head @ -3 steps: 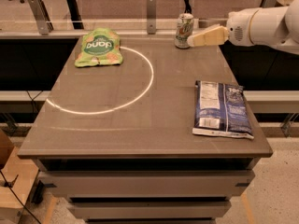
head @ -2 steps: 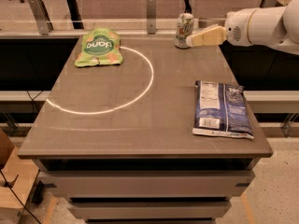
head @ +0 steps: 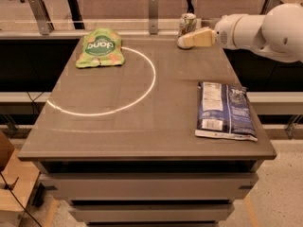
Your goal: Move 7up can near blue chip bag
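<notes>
7up can (head: 188,21), small silvery-green metal, upright at far edge of grey bench (head: 142,126), right by beige tool (head: 183,40) (grip state: cannot tell), well apart from flat dark-blue chip bag (head: 224,110).

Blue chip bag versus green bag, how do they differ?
The blue chip bag is dark, rectangular, front right; the green bag is bright, rounded, back left. The blue chip bag shows a white label panel; the green bag, white lettering. Both lie flat. The gripper is by the 7up can, back right.

Upright 7up can (head: 188,21) at the back, hand (head: 186,40) seemingly against it, blue chip bag (head: 225,110) flat, well apart
</notes>
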